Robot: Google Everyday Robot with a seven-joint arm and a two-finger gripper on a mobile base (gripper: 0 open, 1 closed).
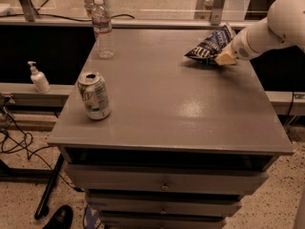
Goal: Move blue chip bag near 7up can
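Observation:
The blue chip bag (210, 46) lies at the far right of the grey table (176, 104), crinkled and tilted up at its right end. My gripper (225, 57) comes in from the right on a white arm and sits at the bag's right edge, its tan fingertips (224, 59) touching the bag. The 7up can (94, 95) stands upright near the table's front left corner, far from the bag.
A clear plastic water bottle (103, 28) stands at the table's back left corner. A white pump bottle (38, 78) sits on a ledge to the left. Drawers are under the tabletop. Cables and a shoe lie on the floor.

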